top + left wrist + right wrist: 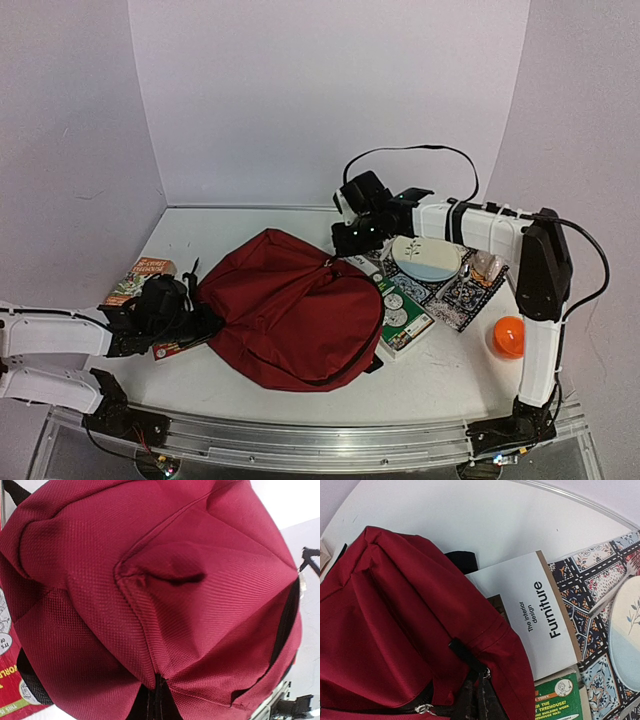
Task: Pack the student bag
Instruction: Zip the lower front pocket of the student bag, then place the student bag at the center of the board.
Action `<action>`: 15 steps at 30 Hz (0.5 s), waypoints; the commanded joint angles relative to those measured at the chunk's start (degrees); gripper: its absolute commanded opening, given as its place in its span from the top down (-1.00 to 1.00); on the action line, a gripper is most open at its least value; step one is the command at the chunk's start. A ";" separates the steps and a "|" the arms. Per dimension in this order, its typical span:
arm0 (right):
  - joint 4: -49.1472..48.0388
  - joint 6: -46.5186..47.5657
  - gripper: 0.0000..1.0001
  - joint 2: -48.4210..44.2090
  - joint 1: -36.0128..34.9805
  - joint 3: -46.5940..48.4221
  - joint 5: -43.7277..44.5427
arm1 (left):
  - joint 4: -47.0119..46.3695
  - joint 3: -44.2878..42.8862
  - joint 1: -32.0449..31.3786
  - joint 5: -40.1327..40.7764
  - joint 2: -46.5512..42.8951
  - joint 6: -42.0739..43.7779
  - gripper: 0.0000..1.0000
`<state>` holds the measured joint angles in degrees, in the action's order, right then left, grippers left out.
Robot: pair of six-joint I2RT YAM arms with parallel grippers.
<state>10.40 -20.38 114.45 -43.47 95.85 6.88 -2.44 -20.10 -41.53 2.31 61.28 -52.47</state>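
- Backpack (290, 315): a dark red bag lying slumped on its side in the middle of the table (240, 230), between the two arms.
- Left arm (60, 335): reaches in from the left. The left jaws are closed on a pinch of red fabric at the backpack's left end, where the folds draw together in the left wrist view.
- Right arm (545, 270): reaches over from the right. The right jaws are closed at the backpack's zip edge (422, 709) on its far right side, seemingly nipping that edge; the exact hold is hard to make out.
- Things outside the backpack:
  - a furniture book (530, 625), one corner covered by the bag's rim
  - a green book (400, 315) just beside it
  - a patterned cloth (465, 290) carrying a pale round plate (425, 258)
  - an orange bowl (508, 337) further right
  - a red-edged book (138, 280) under the left jaws
- Progress, as judged: early. Nothing is seen inside the backpack, and its interior is not in view. The likely step in hand is opening or spreading the mouth. All the loading and the closing remain.
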 commanded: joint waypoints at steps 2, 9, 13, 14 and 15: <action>-2.23 1.47 0.86 -1.33 2.20 -0.61 -4.08 | 4.85 -5.11 0.74 5.47 2.69 6.31 1.00; -2.40 1.92 0.61 -6.12 2.25 -5.05 -2.49 | 7.68 -11.30 1.53 11.47 5.60 12.47 1.00; -2.40 1.96 0.22 -7.57 2.22 -8.29 0.72 | 8.27 -14.85 2.34 13.70 8.87 16.12 0.98; -2.40 2.01 0.15 -7.71 2.21 -8.88 0.93 | 8.33 -15.74 2.66 14.17 9.72 17.08 0.97; -2.40 2.01 0.10 -7.68 2.25 -9.47 0.92 | 8.38 -16.47 3.03 14.74 10.75 17.88 0.96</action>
<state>7.59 -18.76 110.23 -41.09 88.54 5.25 5.70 -31.38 -39.92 11.19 69.42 -40.25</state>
